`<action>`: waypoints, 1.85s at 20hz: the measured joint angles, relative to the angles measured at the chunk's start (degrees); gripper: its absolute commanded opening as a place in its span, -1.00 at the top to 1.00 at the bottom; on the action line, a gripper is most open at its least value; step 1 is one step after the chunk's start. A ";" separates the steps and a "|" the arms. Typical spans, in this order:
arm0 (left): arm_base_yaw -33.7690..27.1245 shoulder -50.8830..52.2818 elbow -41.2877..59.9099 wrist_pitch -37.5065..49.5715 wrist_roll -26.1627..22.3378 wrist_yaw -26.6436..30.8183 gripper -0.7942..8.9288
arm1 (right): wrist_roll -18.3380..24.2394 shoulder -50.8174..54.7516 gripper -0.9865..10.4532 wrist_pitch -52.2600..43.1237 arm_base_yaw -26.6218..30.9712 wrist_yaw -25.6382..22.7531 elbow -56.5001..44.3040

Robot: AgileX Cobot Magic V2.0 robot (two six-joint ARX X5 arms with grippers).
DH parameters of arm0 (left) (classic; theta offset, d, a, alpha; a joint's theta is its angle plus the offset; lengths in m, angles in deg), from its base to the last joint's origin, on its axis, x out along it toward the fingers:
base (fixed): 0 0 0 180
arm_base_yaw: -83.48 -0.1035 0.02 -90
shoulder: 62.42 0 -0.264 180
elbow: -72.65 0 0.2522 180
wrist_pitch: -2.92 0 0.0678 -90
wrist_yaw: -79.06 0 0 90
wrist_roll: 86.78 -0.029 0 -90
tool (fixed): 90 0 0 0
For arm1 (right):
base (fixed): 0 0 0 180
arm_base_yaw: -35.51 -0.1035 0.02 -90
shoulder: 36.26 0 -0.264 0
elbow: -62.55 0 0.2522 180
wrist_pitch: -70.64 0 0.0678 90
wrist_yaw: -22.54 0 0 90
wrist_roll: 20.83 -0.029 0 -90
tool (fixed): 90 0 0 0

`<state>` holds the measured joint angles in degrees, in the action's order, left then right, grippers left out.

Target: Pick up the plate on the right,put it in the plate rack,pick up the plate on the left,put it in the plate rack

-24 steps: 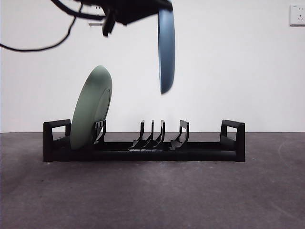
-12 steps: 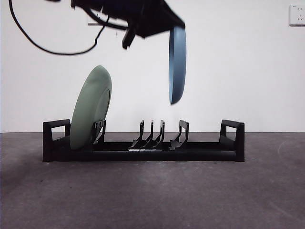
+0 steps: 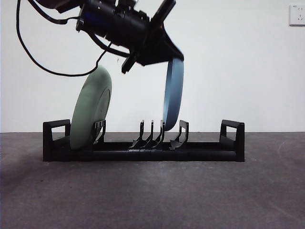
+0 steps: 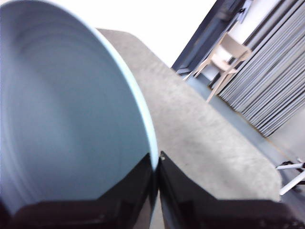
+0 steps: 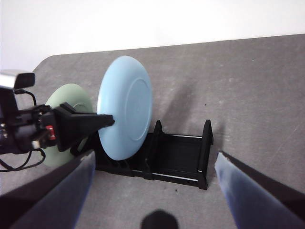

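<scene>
My left gripper (image 3: 175,56) is shut on the top rim of a light blue plate (image 3: 173,95), which it holds on edge and slightly tilted. The plate's lower edge dips between two upright prongs near the middle of the black plate rack (image 3: 143,153). In the left wrist view, both jaws pinch the blue plate (image 4: 62,119) at the gripper (image 4: 156,160). A pale green plate (image 3: 91,107) leans in the rack's left end. The right wrist view shows the blue plate (image 5: 126,114), green plate (image 5: 70,95), rack (image 5: 183,160) and left gripper (image 5: 107,121). My right gripper (image 5: 155,157) hovers open above.
The rack stands on a dark grey table (image 3: 152,195) in front of a white wall. A black cable (image 3: 43,64) loops down from the left arm. A wall socket (image 3: 297,14) is at the top right.
The left arm has come down with the blue plate, bringing its lower edge from well above the rack to between the prongs. The green plate and rack have not moved.
</scene>
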<state>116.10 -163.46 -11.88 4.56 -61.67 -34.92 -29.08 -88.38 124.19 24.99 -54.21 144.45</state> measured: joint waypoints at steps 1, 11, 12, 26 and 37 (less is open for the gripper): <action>0.02 -0.22 0.00 -0.66 -0.11 0.68 0.86 | 0.00 0.00 0.08 0.00 0.00 0.00 0.00; 1.73 -0.81 0.00 -5.11 -2.86 3.80 0.84 | 0.13 -1.14 0.08 0.00 0.00 0.02 0.00; 2.01 -0.81 0.00 -5.55 -3.48 3.93 0.83 | 0.13 -1.31 0.08 0.00 0.00 0.02 0.00; 4.15 -0.81 -0.04 -13.27 -9.29 13.00 0.10 | 0.13 -1.60 0.08 0.98 0.00 0.02 0.00; 6.91 5.25 -0.04 -19.17 -11.98 10.73 0.04 | 0.13 -1.60 0.13 3.04 0.00 0.09 0.00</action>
<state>123.01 -158.21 -11.92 -14.61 -73.65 -24.19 -28.95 -89.98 127.23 24.99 -54.12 144.45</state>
